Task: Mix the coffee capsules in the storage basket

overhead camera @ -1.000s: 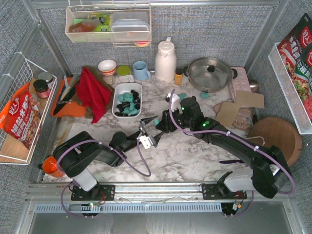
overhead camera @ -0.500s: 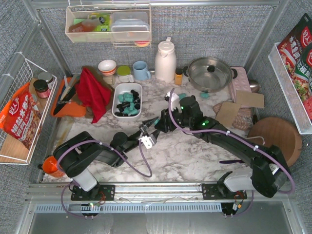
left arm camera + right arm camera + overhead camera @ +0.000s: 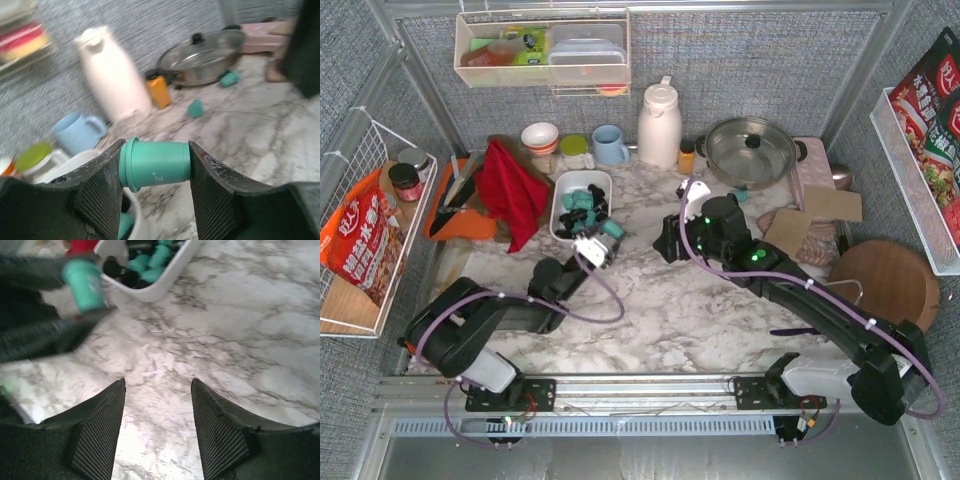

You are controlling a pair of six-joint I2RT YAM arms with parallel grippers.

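Observation:
The white storage basket [image 3: 557, 215] sits left of centre and holds several teal and black coffee capsules [image 3: 582, 205]. My left gripper [image 3: 604, 237] hovers at the basket's near right corner, shut on a teal capsule [image 3: 156, 165] held sideways between both pads. The basket's rim [image 3: 136, 212] shows just under that capsule. My right gripper [image 3: 157, 385] is open with nothing in it, over bare marble right of the basket [image 3: 165, 282]. In the right wrist view the held capsule [image 3: 82, 277] appears beside the basket. Two loose teal capsules [image 3: 195, 107] [image 3: 230, 78] lie near the pan.
Behind the basket stand a blue mug [image 3: 610, 145], a white thermos [image 3: 658, 125], a small orange jar [image 3: 687, 157] and a lidded steel pan [image 3: 750, 150]. A red cloth [image 3: 512, 190] lies left of it. Cardboard pieces [image 3: 800, 225] and a round wooden board [image 3: 885, 285] are at the right.
My left gripper closed on the teal capsule that the right gripper held and carried it up-left to the basket. My right gripper opened and drew back to the right.

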